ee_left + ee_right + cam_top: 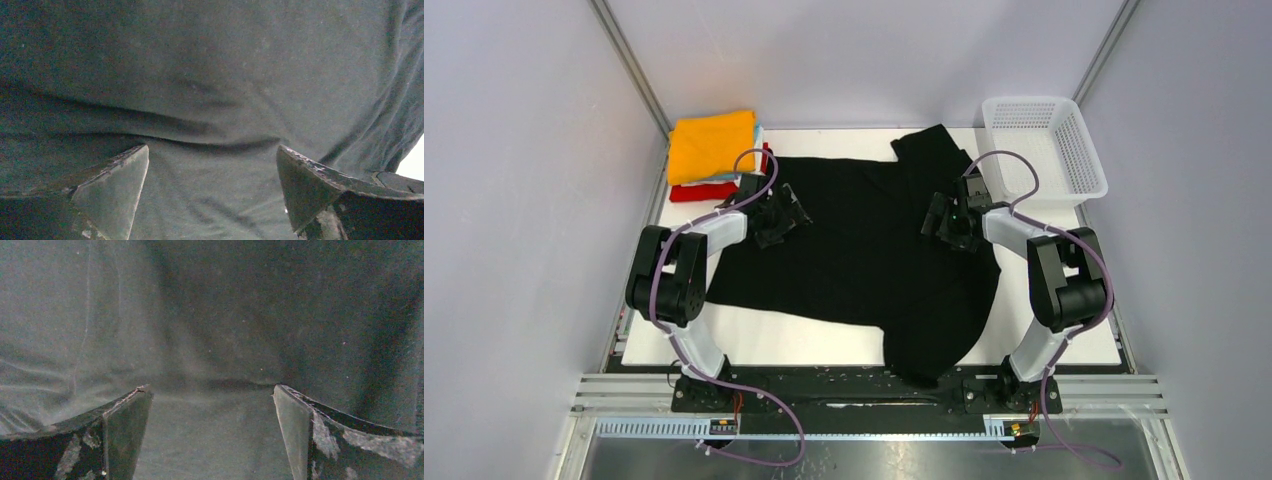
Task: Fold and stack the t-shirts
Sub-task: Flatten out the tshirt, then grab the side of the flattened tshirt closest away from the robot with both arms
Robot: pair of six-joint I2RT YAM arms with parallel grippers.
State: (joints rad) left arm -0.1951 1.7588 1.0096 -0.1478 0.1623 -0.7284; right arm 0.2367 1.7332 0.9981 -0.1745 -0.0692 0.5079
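Observation:
A large black t-shirt (864, 255) lies spread over the white table, one part hanging over the near edge. A stack of folded t-shirts (714, 150) sits at the back left, orange on top, with light blue, white and red edges below. My left gripper (786, 215) is open, low over the shirt's left part; black cloth (215, 90) fills its view between the spread fingers (115, 190). My right gripper (946, 222) is open, low over the shirt's right part; black cloth (215, 340) lies between its fingers (125, 430).
A white plastic mesh basket (1044, 150) stands at the back right corner. The white table (764, 340) shows bare at the near left. Grey walls and metal frame posts enclose the table.

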